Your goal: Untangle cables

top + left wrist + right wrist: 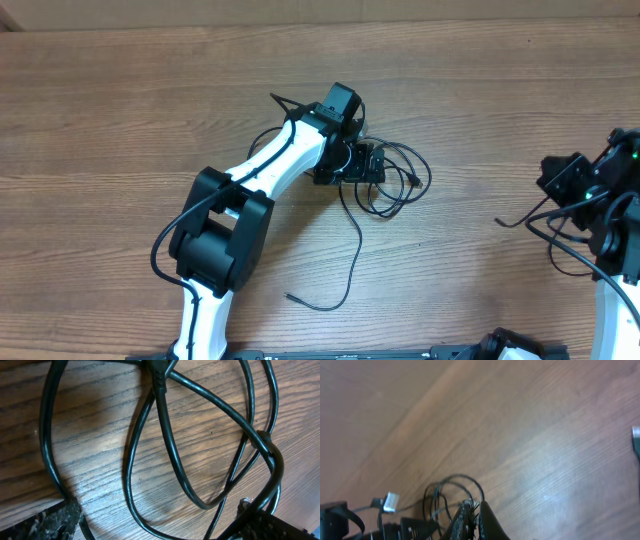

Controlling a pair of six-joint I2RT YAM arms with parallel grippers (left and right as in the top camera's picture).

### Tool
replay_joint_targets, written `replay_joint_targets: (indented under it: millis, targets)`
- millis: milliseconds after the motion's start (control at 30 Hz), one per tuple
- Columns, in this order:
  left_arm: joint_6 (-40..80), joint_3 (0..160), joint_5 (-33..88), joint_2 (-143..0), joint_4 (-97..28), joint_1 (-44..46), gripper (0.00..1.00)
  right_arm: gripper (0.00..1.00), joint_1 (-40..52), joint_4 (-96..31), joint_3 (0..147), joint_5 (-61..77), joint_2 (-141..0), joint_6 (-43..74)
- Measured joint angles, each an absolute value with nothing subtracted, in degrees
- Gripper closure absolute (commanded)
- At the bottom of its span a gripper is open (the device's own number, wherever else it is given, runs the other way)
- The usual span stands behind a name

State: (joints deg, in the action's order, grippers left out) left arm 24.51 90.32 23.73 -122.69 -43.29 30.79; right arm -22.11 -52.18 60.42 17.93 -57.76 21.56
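The left gripper (362,165) is stretched out to about the middle of the tabletop (120,110), a little toward the right edge, and it sits right over the cables (262,442). Its jaws are spread as wide as they go. From the left wrist camera, one finger shows at the bottom left and the other at the bottom right. Several black loops lie flat on the wood between them, crossing over each other. One cord runs very close to the right-hand finger, but I can't tell whether it actually touches. Nothing is pinched.

The cables make a loose tangle of thin black loops under and just beside that gripper. One long strand (355,250) trails away from the heap toward the near edge, curves round and ends in a small plug (288,295) lying on its own on the wood.

The right gripper (472,517) is well apart from all this, back by the right edge of the tabletop. Its jaws are pressed together with nothing between them, and they hang above bare wood. In its wrist view the tangle shows only in the distance.
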Motion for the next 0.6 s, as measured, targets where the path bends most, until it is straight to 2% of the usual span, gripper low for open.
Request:
replay_joint_targets:
  millis: [233,600]
  targets:
    - [24.49,90.32,23.73,-122.69,-43.29,30.79,0.0,0.96,-22.09,-54.96,60.42,18.15,-57.84,22.44]
    - [24.51,90.32,23.73,-122.69,-43.29,30.79,0.0,0.96,-22.11,-50.7,60.42,14.24,-65.32,22.5]
